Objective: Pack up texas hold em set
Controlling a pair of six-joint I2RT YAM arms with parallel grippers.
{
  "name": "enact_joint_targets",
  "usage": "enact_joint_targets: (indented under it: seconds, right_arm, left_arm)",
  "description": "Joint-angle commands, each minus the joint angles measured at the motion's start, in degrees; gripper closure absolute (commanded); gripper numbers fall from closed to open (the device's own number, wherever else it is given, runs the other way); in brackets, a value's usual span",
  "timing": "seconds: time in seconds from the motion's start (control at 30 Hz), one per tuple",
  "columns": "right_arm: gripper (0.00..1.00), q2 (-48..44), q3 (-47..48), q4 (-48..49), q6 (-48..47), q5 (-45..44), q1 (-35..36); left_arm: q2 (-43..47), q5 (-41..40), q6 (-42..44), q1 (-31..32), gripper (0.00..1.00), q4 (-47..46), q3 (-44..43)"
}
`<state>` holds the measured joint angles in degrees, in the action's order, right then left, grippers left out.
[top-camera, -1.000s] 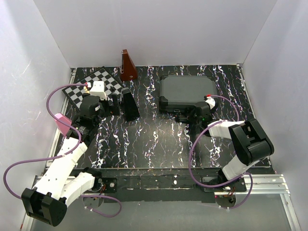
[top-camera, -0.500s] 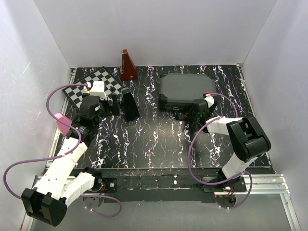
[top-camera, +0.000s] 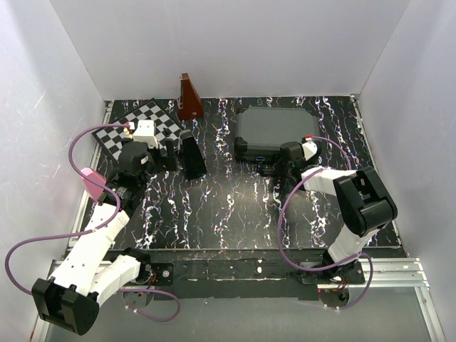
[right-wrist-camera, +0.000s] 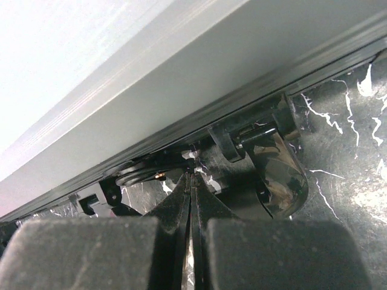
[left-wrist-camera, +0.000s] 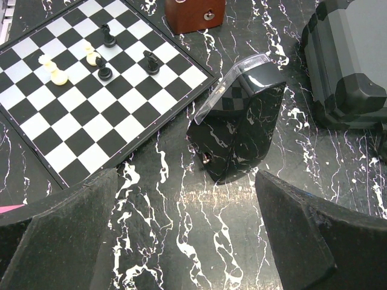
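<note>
The black hard case (top-camera: 274, 128) lies shut at the back right, its grey lid up. Chips, cards, dice and buttons are hidden. My right gripper (top-camera: 275, 165) is shut and empty, its tips pressed against the case's front edge. In the right wrist view the shut fingertips (right-wrist-camera: 192, 179) sit under the lid's rim (right-wrist-camera: 181, 84), just left of the glossy black handle (right-wrist-camera: 275, 175). My left gripper (top-camera: 171, 152) is open and empty, high over the table at the left. It also shows in the left wrist view (left-wrist-camera: 186, 181).
A chessboard (top-camera: 139, 122) with a few pieces (left-wrist-camera: 100, 60) lies at the back left. A brown pyramid-shaped object (top-camera: 189, 100) stands behind it. A black marbled block with a clear top (left-wrist-camera: 239, 136) stands just ahead of my left gripper. White walls close in three sides.
My right gripper has moved left and back, from just in front of the case up against its front edge. The left arm has not moved.
</note>
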<state>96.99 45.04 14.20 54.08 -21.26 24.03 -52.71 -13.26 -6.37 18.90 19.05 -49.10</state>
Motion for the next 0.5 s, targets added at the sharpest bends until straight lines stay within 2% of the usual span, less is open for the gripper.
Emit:
enact_joint_targets:
  seconds: [0.0,0.3,0.47]
  right_arm:
    - [0.99,3.65,2.25,-2.59,5.58,-10.29,-1.27]
    - [0.99,4.87,6.29,-12.43,12.53,-14.07,-0.92]
    - [0.99,5.49,7.35,-14.11,15.69,-14.08,-0.92]
  left_arm:
    - [0.41,-1.51,0.66,0.09,0.02,-0.15,0.06]
    - [0.68,-1.60,0.57,0.09,0.02,-0.06,0.15]
    - [0.68,-2.21,0.75,0.09,0.02,-0.15,0.32]
